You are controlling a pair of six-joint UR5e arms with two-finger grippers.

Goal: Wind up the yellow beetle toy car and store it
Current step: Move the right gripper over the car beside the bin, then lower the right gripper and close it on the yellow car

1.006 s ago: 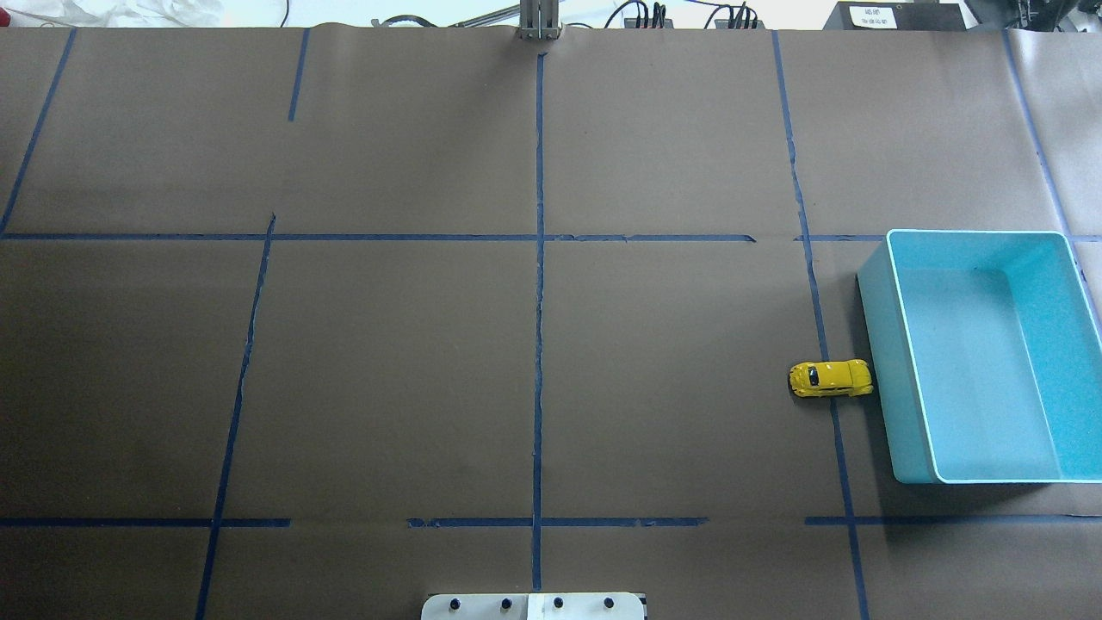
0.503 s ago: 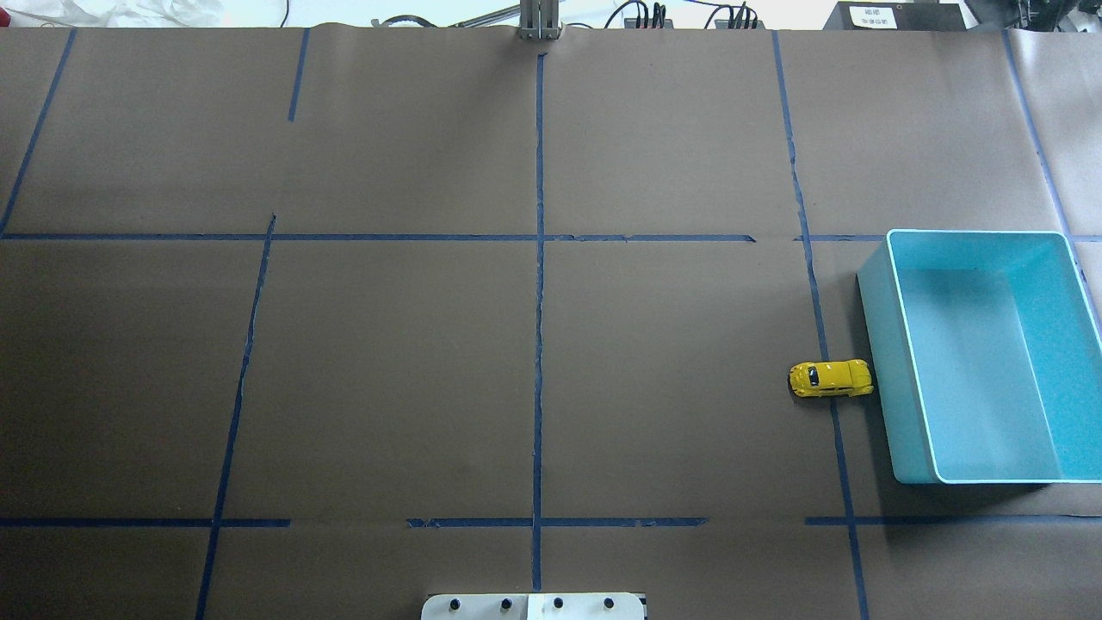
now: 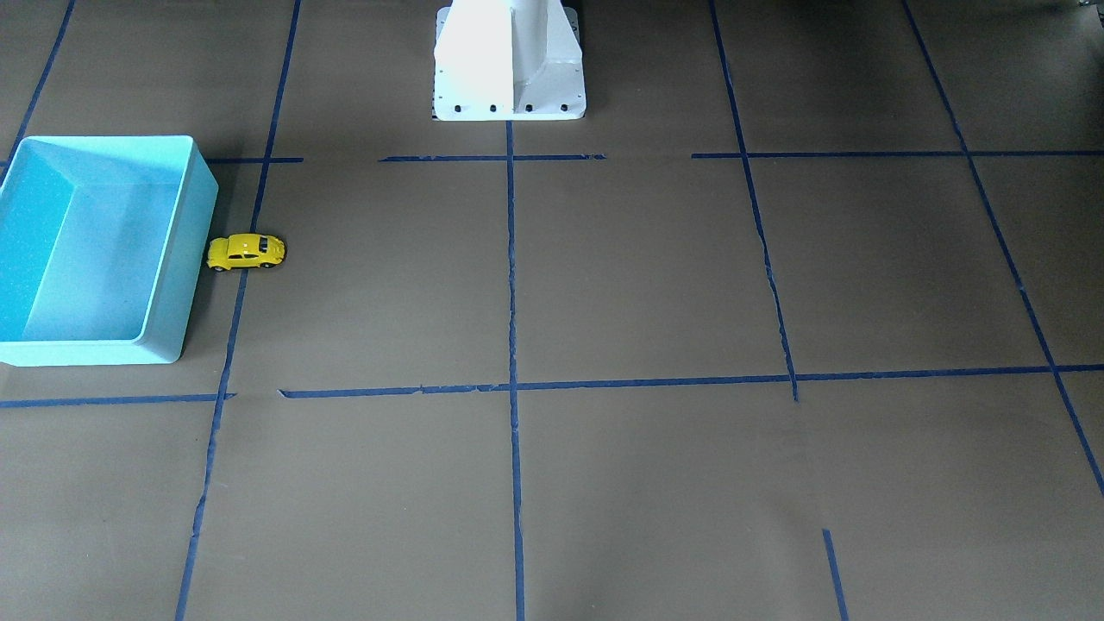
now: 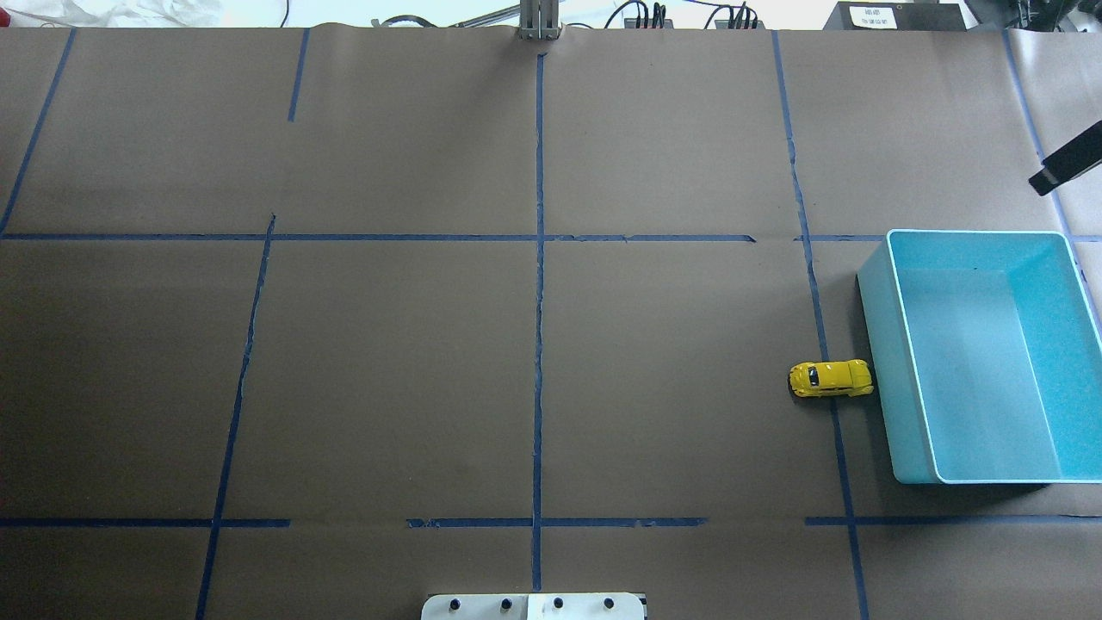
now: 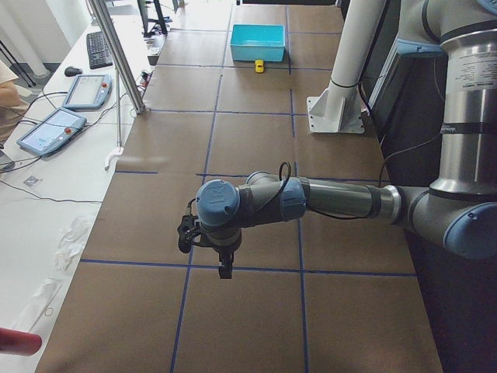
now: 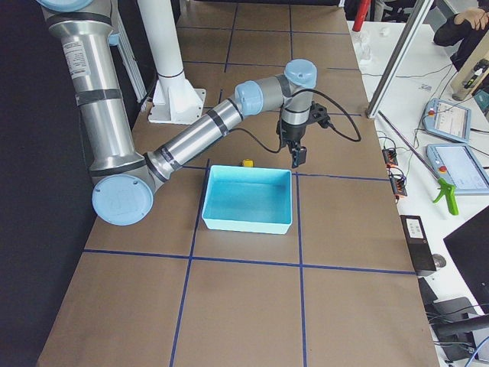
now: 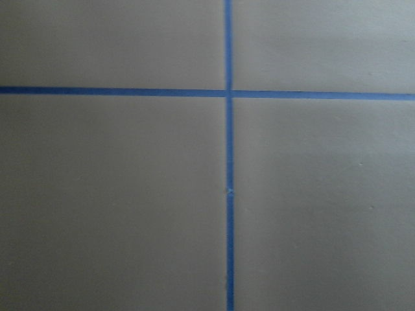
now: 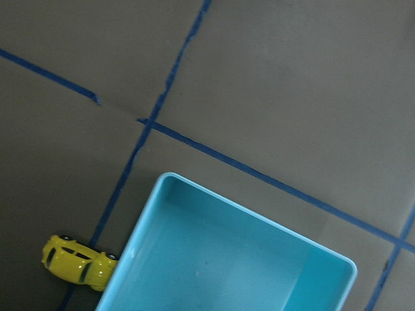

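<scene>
Right arm (image 6: pixel 200 131) newly entered, stretched beyond bin (image 6: pixel 246 224), jaws down

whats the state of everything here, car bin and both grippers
bin: upright, empty
yellow toy car: on its wheels on the table, close against the bin's outer wall, not held
left gripper: over bare table, empty, open or shut unclear
right gripper: raised past the bin, empty, open or shut unclear
</scene>
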